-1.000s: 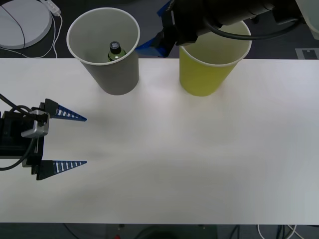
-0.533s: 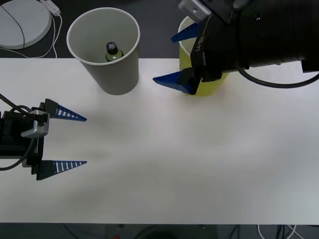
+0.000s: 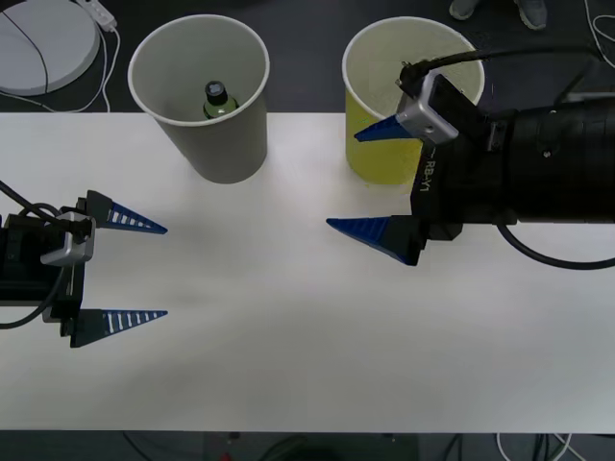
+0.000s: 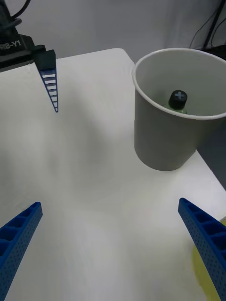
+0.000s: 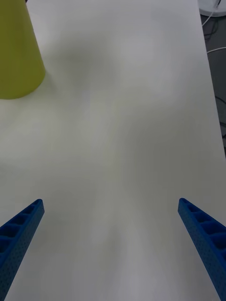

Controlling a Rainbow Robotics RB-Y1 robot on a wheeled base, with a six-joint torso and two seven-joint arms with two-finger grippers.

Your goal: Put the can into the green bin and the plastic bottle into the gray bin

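- The plastic bottle [image 3: 220, 99] stands inside the gray bin [image 3: 227, 144], so that half looks done; whether the can is in the green bin [image 3: 380, 158] cannot be told.
- The right gripper [image 3: 378, 182], fingers spread and empty, hovers just before the green bin, with the gray bin ahead off one fingertip.
- The left gripper [image 3: 135, 271], also spread and empty, sits well apart from both bins.

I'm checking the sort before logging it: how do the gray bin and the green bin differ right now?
The gray bin stands on the robot's left and holds the plastic bottle, upright with its black cap up; the green bin stands on the right, and no can is visible in the part of its inside that shows. The right gripper, jaws open, partly covers the green bin; the gray bin is uncovered. Both are tapered, white-rimmed and upright on the table.
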